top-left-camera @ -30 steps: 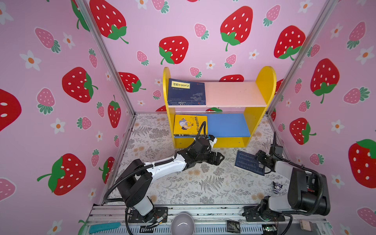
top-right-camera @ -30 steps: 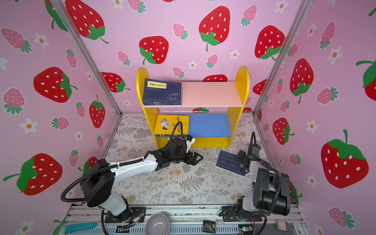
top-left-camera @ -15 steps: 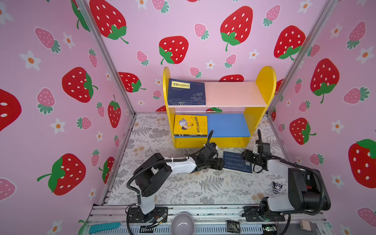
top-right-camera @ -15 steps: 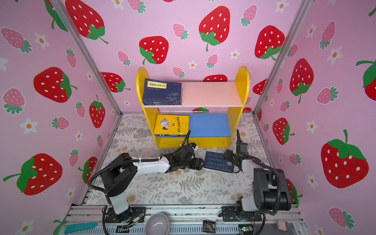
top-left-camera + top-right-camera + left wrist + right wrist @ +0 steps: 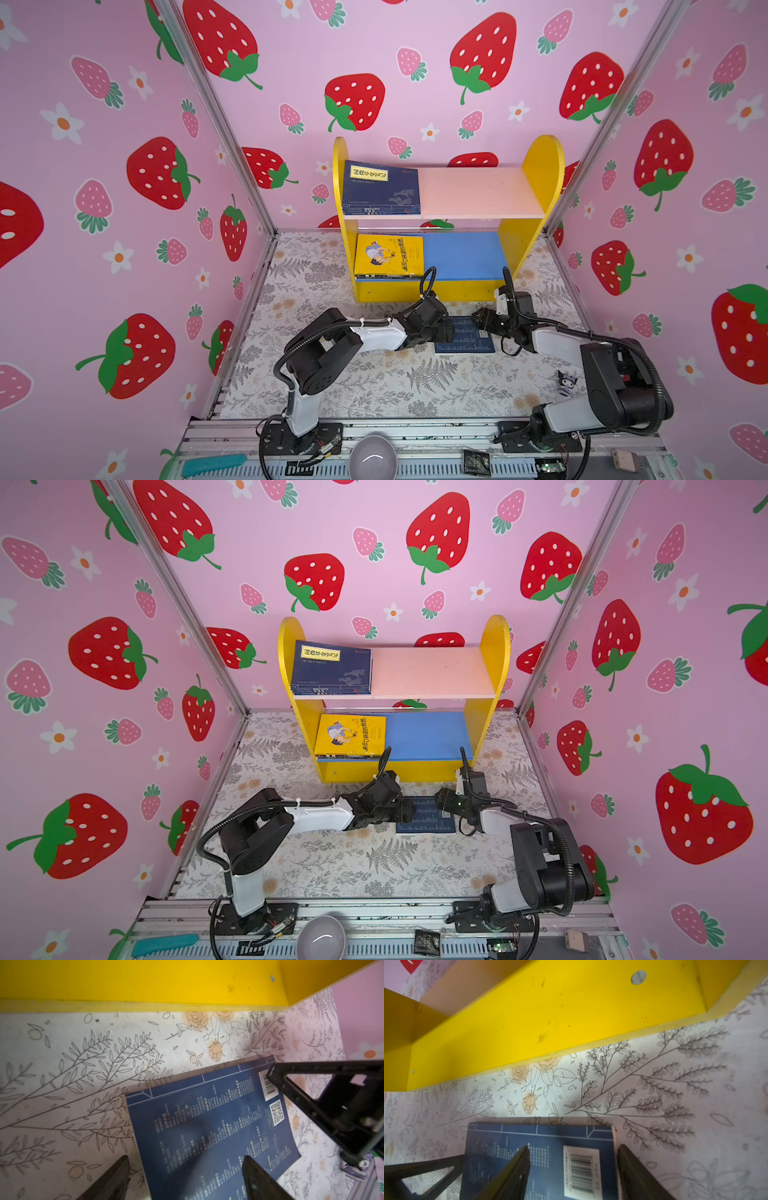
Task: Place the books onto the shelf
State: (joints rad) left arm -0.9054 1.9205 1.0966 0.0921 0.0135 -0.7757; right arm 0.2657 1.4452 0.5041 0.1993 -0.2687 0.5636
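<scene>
A navy book lies flat on the floral mat, back cover up, just in front of the shelf. My left gripper is open and straddles the book's left edge. From the other side my right gripper stands open. One of its fingers is over the barcode corner and the other is over the mat. Another navy book rests on the pink upper board. A yellow cartoon book tops a small pile on the blue lower board.
The shelf's yellow base stands close behind both grippers. A small figurine sits on the mat by the right arm. A grey bowl, a teal tool and a black packet lie on the front rail.
The right gripper slid the navy book leftward along the mat, and its jaws are still apart. The left gripper came down to the book's left edge.
</scene>
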